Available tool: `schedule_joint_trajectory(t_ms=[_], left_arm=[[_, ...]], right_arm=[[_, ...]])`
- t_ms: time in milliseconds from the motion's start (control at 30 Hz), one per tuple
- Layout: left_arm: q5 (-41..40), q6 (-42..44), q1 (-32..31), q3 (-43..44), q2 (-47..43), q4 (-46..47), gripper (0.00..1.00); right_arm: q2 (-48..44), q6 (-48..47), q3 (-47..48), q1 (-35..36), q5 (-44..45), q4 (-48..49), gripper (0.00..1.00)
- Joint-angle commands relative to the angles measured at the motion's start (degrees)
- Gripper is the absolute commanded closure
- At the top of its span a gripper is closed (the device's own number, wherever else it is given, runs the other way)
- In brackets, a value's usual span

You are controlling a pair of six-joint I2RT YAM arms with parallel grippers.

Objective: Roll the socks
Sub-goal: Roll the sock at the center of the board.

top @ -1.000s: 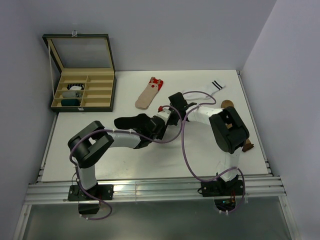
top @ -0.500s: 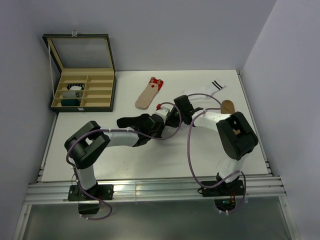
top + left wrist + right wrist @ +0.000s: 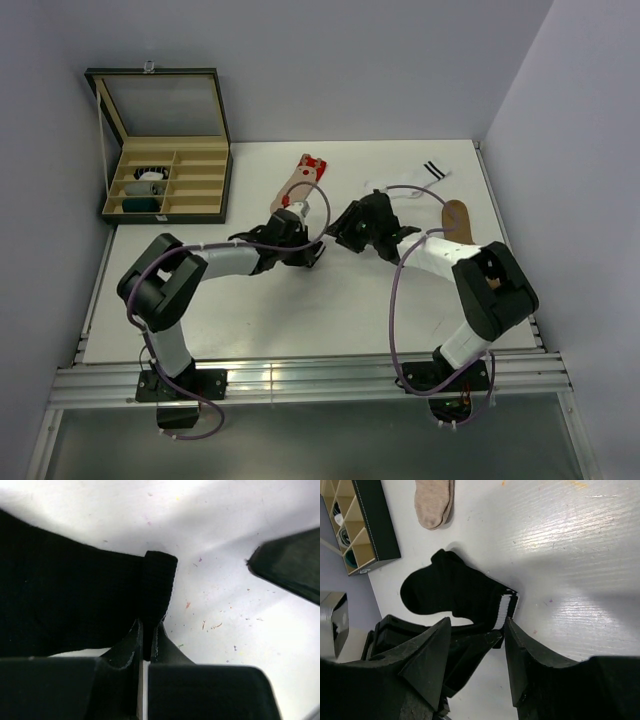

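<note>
White counter (image 3: 330, 310) between pale walls, seen from above: open box (image 3: 160, 213) with compartments at the far left corner. Right of the box lies a beige sock (image 3: 293, 195); farther right, a white sock (image 3: 415, 178) and a brown sock (image 3: 455, 215). The left hand (image 3: 312, 256) and right hand (image 3: 342, 234) meet right of the box, nearer the arm bases.

Left wrist view: black sock (image 3: 60, 600). The left hand is pinched almost closed on its cuff edge, with only a thin bite of cloth.

Right wrist view: right hand half open and empty, straddling the striped cuff. The sock lies mostly flat, apart from the box.

Hazards, by my reckoning:
- The cuff slips from so slight a pinch once rolling starts.
- The two hands, this close, knock together.
- The roll springs open.
</note>
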Motion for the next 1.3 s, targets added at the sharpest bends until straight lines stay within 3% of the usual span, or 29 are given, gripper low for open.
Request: schedule_joint_trajectory(t_ms=[0, 167, 367, 1000, 1133, 1267], left_arm=[[8.32, -6.74, 2.91, 0.41, -2.04, -1.52, 0.99], [17.45, -15.35, 5.64, -3.46, -0.72, 4.37, 0.99], [20.89, -22.74, 8.01, -8.47, 0.42, 11.31, 0.99], [22.83, -25.64, 9.60, -10.23, 4.55, 12.73, 0.99], [23.18, -25.91, 9.86, -10.32, 4.82, 12.73, 0.99], [23.62, -25.91, 10.03, -10.67, 4.99, 12.55, 0.98]], right_arm=[[0.56, -0.23, -0.99, -0.28, -0.13, 3.47, 0.46], [2.58, -0.58, -0.90, 0.77, -0.84, 3.21, 0.46], [5.39, -0.75, -0.46, 1.56, -1.89, 3.56, 0.46], [12.34, -1.10, 4.11, 4.91, -1.63, 1.28, 0.46], [13.39, -1.72, 5.25, 5.26, -0.40, -0.48, 0.55], [14.09, -2.33, 5.95, 5.35, 0.30, -1.45, 0.72]])
